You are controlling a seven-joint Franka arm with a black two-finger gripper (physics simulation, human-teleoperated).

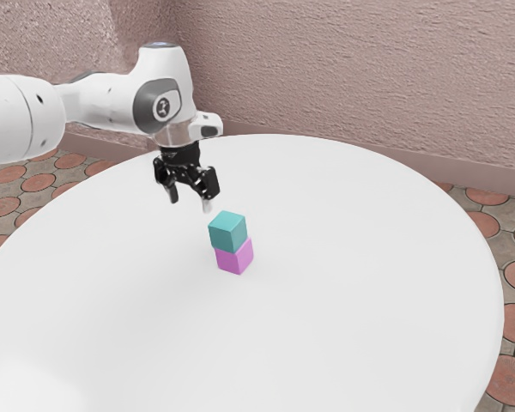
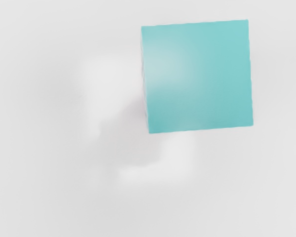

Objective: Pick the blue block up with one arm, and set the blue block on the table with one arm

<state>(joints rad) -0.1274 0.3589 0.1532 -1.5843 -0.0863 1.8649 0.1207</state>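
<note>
Blue plastic-looking cube block [image 1: 228,230] ungrasped: my black two-finger gripper [image 1: 190,202] is released, empty. Pick-up and placing both remain. Gripper points down, raised, off to the block's side; white jointed metal-looking arm [image 1: 112,101] stretched out behind. Block sits on pink plastic-looking cube [image 1: 235,258], atop round white smooth table [image 1: 352,283].

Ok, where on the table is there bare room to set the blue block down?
The round white table is bare between the stack and its rim on the exterior view's right, and from the stack toward the camera. It is crowded at the stack itself, blue block on pink block.
</note>
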